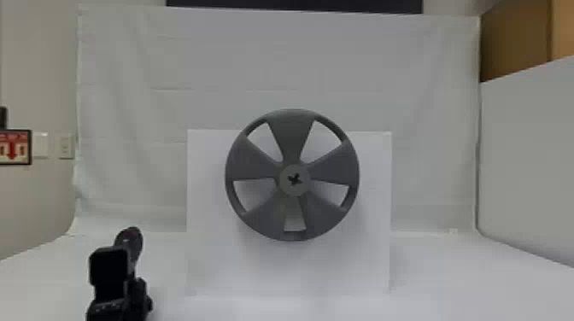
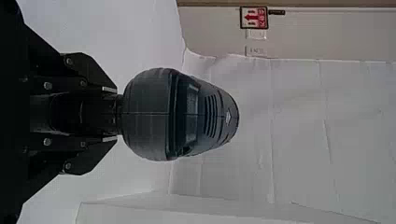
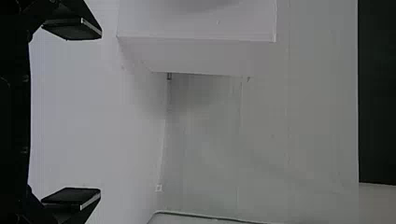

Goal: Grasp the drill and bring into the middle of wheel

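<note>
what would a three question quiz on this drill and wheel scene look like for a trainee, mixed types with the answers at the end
1. True or false: the left gripper holds the drill.

2. Fill in the blank: the wheel has ____ broad spokes running from its hub to its rim.

3. Multiple choice: how is the right gripper?
a) shut on the wheel
b) open, with nothing in it
c) shut, with nothing in it

Key: 1 true; 2 five; 3 b
</note>
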Tool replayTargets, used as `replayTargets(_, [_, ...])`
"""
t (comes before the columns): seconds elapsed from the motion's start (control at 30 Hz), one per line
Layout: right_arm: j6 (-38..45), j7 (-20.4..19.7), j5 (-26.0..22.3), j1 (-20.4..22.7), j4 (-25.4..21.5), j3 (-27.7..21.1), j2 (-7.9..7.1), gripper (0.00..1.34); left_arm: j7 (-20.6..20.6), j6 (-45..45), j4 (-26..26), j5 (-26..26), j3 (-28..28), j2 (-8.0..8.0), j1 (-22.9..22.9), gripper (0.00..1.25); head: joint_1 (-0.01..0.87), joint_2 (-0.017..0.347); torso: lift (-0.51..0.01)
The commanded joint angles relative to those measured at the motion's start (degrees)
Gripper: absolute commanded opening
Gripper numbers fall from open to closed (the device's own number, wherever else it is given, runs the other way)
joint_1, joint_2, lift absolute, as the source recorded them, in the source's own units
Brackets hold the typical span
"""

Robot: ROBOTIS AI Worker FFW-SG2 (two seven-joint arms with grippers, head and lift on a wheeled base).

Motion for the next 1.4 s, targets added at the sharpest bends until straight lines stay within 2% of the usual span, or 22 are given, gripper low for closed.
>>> replayTargets(0.0, [0.0,0.0,-0.1,-0.1,0.0,0.0,-0.05,1.23,-1.4,4.0,-6.0,0.6,0.5,0.64,1.2,0.05,0.000,0.000,-0.406])
replayTargets(0.13, [0.0,0.0,-0.3,-0.1,0.0,-0.2,0.13,1.23,-3.0,5.9,-11.0,0.7,0.0,0.99,2.5,0.06,0.000,0.000,-0.406])
replayTargets(0.43, [0.0,0.0,-0.4,-0.2,0.0,-0.3,0.22,1.23,-13.1,12.4,-21.9,-1.1,0.6,2.75,3.8,0.06,0.000,0.000,-0.406])
replayTargets(0.63, [0.0,0.0,-0.7,-0.1,0.0,-0.6,0.22,1.22,-16.8,14.5,-28.4,-1.1,1.3,2.92,5.5,0.06,0.000,0.000,-0.406])
replayTargets(0.77, [0.0,0.0,-0.8,0.0,0.0,-0.8,0.22,1.22,-17.8,15.1,-32.2,0.3,1.2,3.89,6.7,0.06,0.000,0.000,-0.406])
replayTargets(0.9, [0.0,0.0,-1.1,0.3,0.0,-1.2,0.22,1.22,-18.4,15.3,-34.5,1.6,0.8,4.33,7.9,0.06,0.000,0.000,-0.406])
replayTargets(1.07, [0.0,0.0,-1.1,0.4,0.0,-1.4,0.31,1.22,-23.1,15.3,-35.6,1.8,0.7,4.59,8.3,0.06,0.000,0.000,-0.406])
replayTargets(1.37, [0.0,0.0,-1.1,0.4,0.0,-1.5,0.39,1.22,-28.6,15.2,-35.8,2.2,0.6,5.12,8.4,0.06,0.000,0.000,-0.406])
